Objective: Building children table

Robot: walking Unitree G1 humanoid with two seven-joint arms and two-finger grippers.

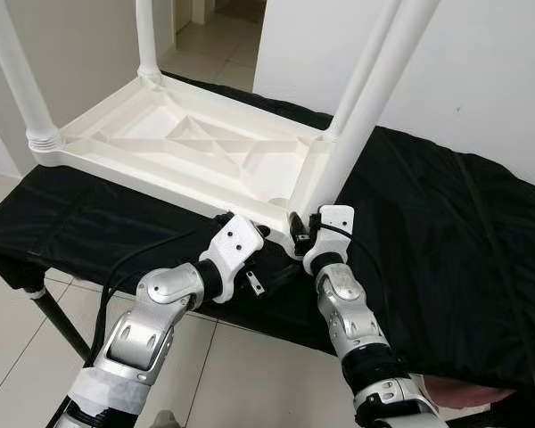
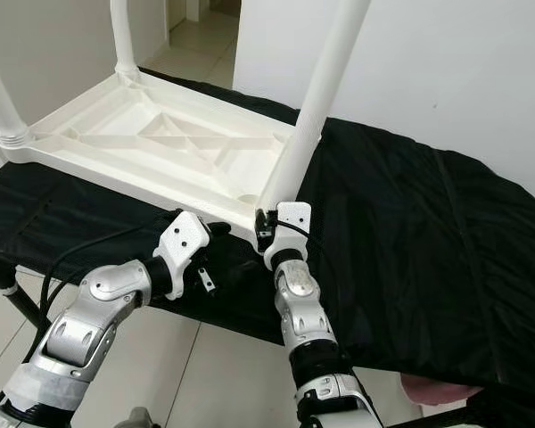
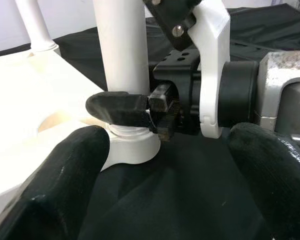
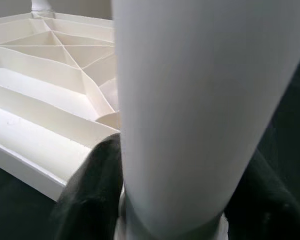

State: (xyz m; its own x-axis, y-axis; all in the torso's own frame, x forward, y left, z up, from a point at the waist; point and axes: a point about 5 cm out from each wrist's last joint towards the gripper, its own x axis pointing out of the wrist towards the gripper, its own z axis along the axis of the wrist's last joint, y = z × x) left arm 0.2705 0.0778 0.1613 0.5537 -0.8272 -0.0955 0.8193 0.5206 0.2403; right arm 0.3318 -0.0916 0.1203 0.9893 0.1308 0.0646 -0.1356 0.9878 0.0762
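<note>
A white plastic children's table [image 1: 174, 147] is laid upside down on a black cloth-covered bench [image 1: 446, 232], its ribbed underside turned up and its round white legs pointing upward. The near white leg [image 1: 357, 107] is seated in the corner socket closest to the robot, and it is gripped low down, just above the socket collar, by the right gripper [image 1: 296, 225]; in the right wrist view the leg [image 4: 200, 100] is seen clamped between the two black fingers [image 4: 90, 195], one on each side of it. The left gripper [image 1: 250, 234] is held just beside the right one, at the table's near edge, with its fingers [image 3: 55, 185] spread apart and closed on nothing; between them, in the left wrist view, the right gripper's black fingertip [image 3: 117, 107] is seen pressed against the leg. A far leg [image 1: 147, 40] and a left leg [image 1: 18, 80] stand beyond the left gripper. A pale tiled floor [image 1: 9, 330] is seen below the bench.
</note>
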